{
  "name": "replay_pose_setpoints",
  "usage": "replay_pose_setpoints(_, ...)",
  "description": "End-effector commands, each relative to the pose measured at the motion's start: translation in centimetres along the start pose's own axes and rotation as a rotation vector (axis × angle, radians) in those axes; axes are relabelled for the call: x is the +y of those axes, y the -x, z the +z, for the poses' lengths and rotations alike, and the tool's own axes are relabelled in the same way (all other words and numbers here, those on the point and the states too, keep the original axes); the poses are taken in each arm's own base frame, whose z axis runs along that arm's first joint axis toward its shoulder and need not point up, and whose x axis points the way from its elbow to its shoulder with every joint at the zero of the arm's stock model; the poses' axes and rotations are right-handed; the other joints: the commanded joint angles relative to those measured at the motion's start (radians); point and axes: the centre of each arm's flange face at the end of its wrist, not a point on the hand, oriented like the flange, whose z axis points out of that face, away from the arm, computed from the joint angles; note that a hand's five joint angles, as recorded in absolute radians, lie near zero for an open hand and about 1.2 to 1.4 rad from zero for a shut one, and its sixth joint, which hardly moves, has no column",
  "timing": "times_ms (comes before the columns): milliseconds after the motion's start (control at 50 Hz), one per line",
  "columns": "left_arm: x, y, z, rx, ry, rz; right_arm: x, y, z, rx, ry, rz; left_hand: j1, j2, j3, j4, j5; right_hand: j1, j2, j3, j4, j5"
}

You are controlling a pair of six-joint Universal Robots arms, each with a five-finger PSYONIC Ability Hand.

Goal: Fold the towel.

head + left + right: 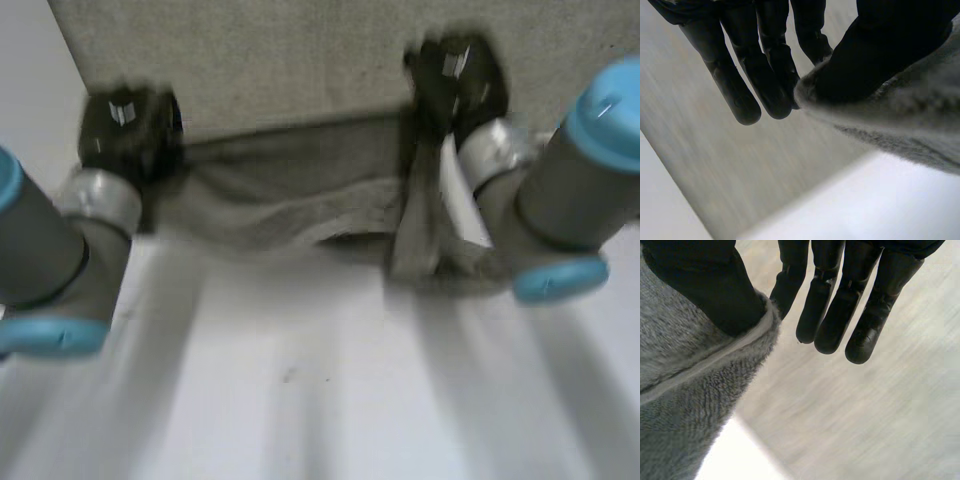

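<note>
towel (300, 60): held up at 12 o'clock above surface (320, 400), stretched between hands | left hand (125, 125): 10 o'clock, thumb and straight fingers pinch towel corner | right hand (455, 80): 1 o'clock, thumb and fingers pinch near hem

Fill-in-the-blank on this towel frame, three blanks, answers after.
The ____ towel is held above the white table.
The left hand pinches it between its fingers and ____.
The right hand is shut on the ____.
Missing: grey; thumb; towel.
</note>
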Motion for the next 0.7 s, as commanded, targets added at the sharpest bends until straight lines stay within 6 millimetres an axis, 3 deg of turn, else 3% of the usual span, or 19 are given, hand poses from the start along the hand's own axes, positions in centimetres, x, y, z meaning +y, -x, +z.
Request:
replay_pose_setpoints(20,-10.1,2.1,4.5,-0.148,-0.509,0.014,-9.1,-4.3,3.0,0.116,-0.411,-0.152,0.207,0.178,0.180,0.178,0.185,0.425,0.224,0.210,0.203,0.264)
replay_pose_setpoints(100,-10.1,1.6,4.3,-0.140,-0.521,0.010,-8.2,-3.3,2.4,0.065,-0.345,-0.141,0.207,0.178,0.180,0.178,0.185,0.425,0.224,0.210,0.203,0.264)
replay_pose_setpoints(140,-9.1,1.3,4.0,-0.126,-0.482,0.015,-5.7,-2.3,1.6,-0.007,-0.212,-0.129,0.207,0.178,0.180,0.178,0.185,0.425,0.224,0.210,0.203,0.264)
replay_pose_setpoints(160,-7.6,0.9,3.5,-0.110,-0.430,0.022,-5.6,-2.3,1.6,-0.007,-0.211,-0.129,0.207,0.178,0.180,0.178,0.185,0.425,0.224,0.210,0.203,0.264)
replay_pose_setpoints(180,-5.9,0.5,3.0,-0.090,-0.371,0.031,-4.0,-1.7,0.9,-0.046,-0.135,-0.122,0.207,0.178,0.180,0.178,0.185,0.425,0.224,0.210,0.203,0.264)
replay_pose_setpoints(200,-5.9,0.5,3.0,-0.090,-0.370,0.031,-4.0,-1.7,0.9,-0.046,-0.135,-0.122,0.207,0.178,0.180,0.178,0.185,0.425,0.224,0.210,0.203,0.264)
replay_pose_setpoints(240,-2.5,-0.3,1.5,-0.051,-0.247,0.053,-0.8,-0.1,-1.0,-0.132,0.022,-0.113,0.207,0.178,0.180,0.178,0.185,0.425,0.224,0.210,0.203,0.264)
replay_pose_setpoints(260,-2.5,-0.3,1.5,-0.051,-0.246,0.053,-0.8,-0.1,-1.0,-0.133,0.023,-0.113,0.207,0.178,0.180,0.178,0.185,0.425,0.224,0.210,0.203,0.264)
replay_pose_setpoints(280,-0.5,-0.6,0.5,-0.029,-0.171,0.071,0.8,0.7,-2.2,-0.177,0.108,-0.113,0.207,0.178,0.180,0.178,0.185,0.425,0.224,0.210,0.203,0.264)
replay_pose_setpoints(300,-0.5,-0.6,0.4,-0.029,-0.170,0.071,2.5,1.3,-3.6,-0.224,0.205,-0.110,0.207,0.178,0.180,0.178,0.185,0.425,0.224,0.210,0.203,0.264)
replay_pose_setpoints(340,2.9,-1.2,-2.0,0.017,-0.018,0.123,4.0,2.0,-5.2,-0.277,0.302,-0.103,0.207,0.178,0.180,0.178,0.185,0.425,0.224,0.210,0.203,0.264)
replay_pose_setpoints(360,2.9,-1.2,-2.0,0.017,-0.017,0.123,5.7,2.8,-6.9,-0.342,0.411,-0.093,0.207,0.178,0.180,0.178,0.185,0.425,0.224,0.210,0.203,0.264)
replay_pose_setpoints(400,5.8,-1.6,-4.7,0.068,0.133,0.178,6.8,3.3,-8.1,-0.383,0.486,-0.074,0.207,0.178,0.180,0.178,0.185,0.425,0.224,0.210,0.203,0.264)
replay_pose_setpoints(460,7.8,-1.8,-6.8,0.111,0.253,0.209,8.9,3.5,-9.6,-0.432,0.580,-0.029,0.207,0.178,0.180,0.178,0.185,0.425,0.224,0.210,0.203,0.264)
replay_pose_setpoints(540,8.5,-2.0,-7.9,0.131,0.305,0.213,10.7,3.4,-10.2,-0.444,0.613,0.056,0.207,0.178,0.180,0.178,0.185,0.400,0.199,0.185,0.178,0.238)
replay_pose_setpoints(560,8.5,-2.0,-8.0,0.134,0.315,0.211,11.4,3.2,-10.3,-0.423,0.624,0.115,0.207,0.178,0.180,0.178,0.185,0.075,-0.126,-0.141,-0.148,-0.087)
replay_pose_setpoints(580,8.5,-2.0,-8.0,0.134,0.315,0.211,11.4,3.2,-10.3,-0.422,0.624,0.115,0.207,0.178,0.180,0.178,0.185,0.071,-0.130,-0.144,-0.151,-0.090)
replay_pose_setpoints(600,8.4,-2.1,-8.1,0.135,0.313,0.211,11.9,2.7,-10.2,-0.384,0.636,0.187,0.207,0.178,0.180,0.178,0.185,-0.138,-0.339,-0.353,-0.360,-0.300)
replay_pose_setpoints(700,7.8,-2.1,-8.2,0.133,0.294,0.208,13.1,0.7,-10.0,-0.257,0.669,0.371,0.207,0.178,0.180,0.178,0.185,-0.381,-0.582,-0.596,-0.603,-0.543)
